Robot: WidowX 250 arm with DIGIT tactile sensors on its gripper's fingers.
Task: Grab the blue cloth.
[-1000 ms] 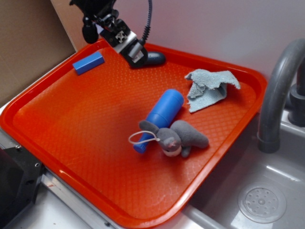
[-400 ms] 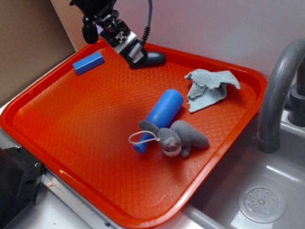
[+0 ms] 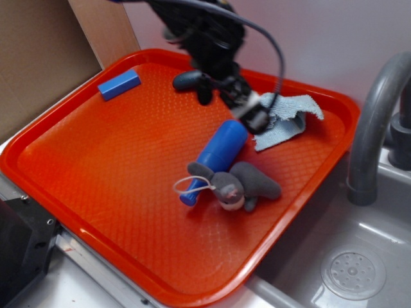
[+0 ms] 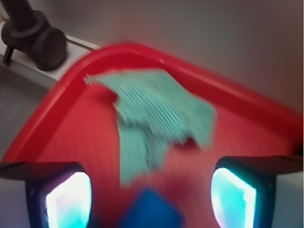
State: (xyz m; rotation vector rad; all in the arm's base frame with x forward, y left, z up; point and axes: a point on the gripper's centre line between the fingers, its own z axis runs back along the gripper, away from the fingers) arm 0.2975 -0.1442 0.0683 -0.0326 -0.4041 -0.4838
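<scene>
Grey sink basin and a curved grey faucet sit to the right of an orange tray that covers the worktop, with a pale wall behind. Nearest on the tray lies a grey plush mouse, touching the lower end of a blue cylinder that slants toward the far right corner. Just past the cylinder's upper end, the gripper hangs blurred at the near left edge of the blue cloth; the wrist view shows its two fingers spread wide, holding nothing, the crumpled cloth between and beyond them. That cloth lies near the tray's far right corner. A small blue block rests by the far left corner.
</scene>
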